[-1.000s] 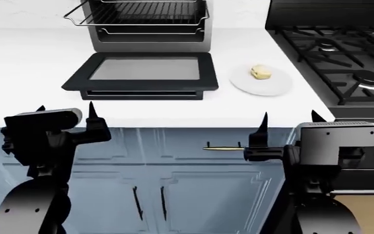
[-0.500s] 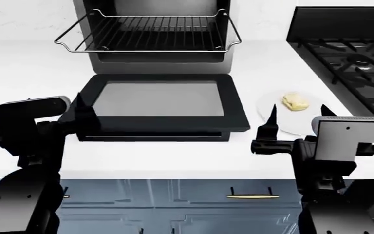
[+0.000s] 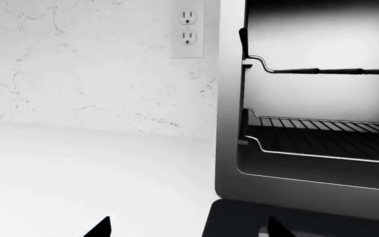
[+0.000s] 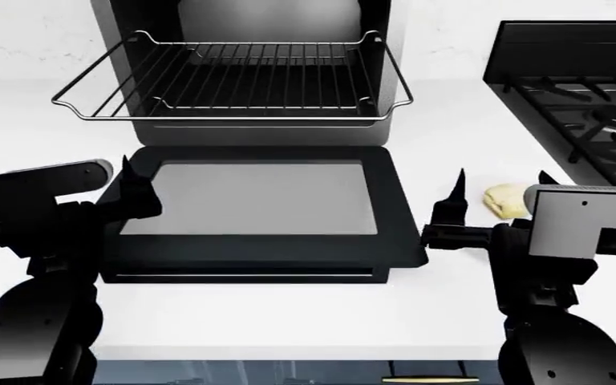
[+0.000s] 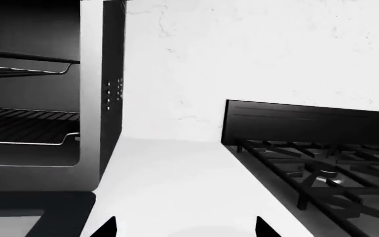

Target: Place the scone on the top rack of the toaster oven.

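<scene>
Pale-yellow scone (image 4: 506, 200), silver top rack (image 4: 233, 76), steel-grey toaster oven (image 4: 378, 48), black-framed door (image 4: 254, 204).

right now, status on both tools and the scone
Left tool and right tool open, empty. Scone on the white plate beside the right tool, ungrasped. Top rack pulled out, bare; door down, path clear.

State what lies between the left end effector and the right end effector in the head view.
The toaster oven's open door, lying flat on the counter, fills most of the stretch between the left end effector and right end effector; the head view shows it.
</scene>
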